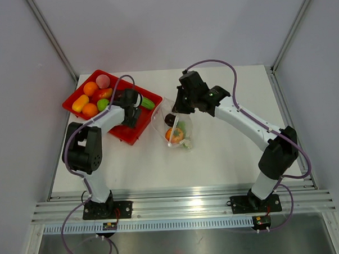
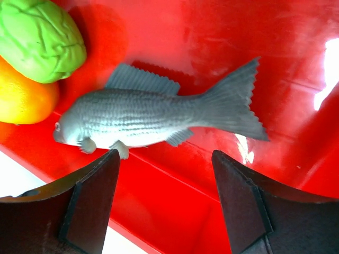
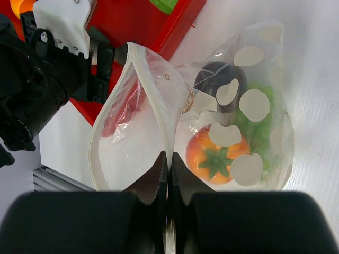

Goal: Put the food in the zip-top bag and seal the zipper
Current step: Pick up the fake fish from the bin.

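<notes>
The zip-top bag (image 1: 178,129) lies right of the red tray (image 1: 126,133). In the right wrist view the bag (image 3: 254,58) holds an orange toy tomato (image 3: 201,159), a dark purple piece (image 3: 212,79) and a green piece (image 3: 262,132). Its mouth gapes open to the left, rimmed by the whitish zipper (image 3: 151,79). My right gripper (image 3: 167,159) is shut on the mouth edge. My left gripper (image 2: 164,161) is open and empty, low over the tray, just short of a grey toy fish (image 2: 132,119). A green piece (image 2: 39,39) and an orange one (image 2: 21,100) lie beside the fish.
The tray's far end holds several more toy foods: an orange (image 1: 90,88), a pink piece (image 1: 103,80), a yellow one (image 1: 80,103). A green cucumber (image 1: 149,103) lies at its right rim. The left gripper's body (image 3: 42,79) stands close to the bag's open mouth.
</notes>
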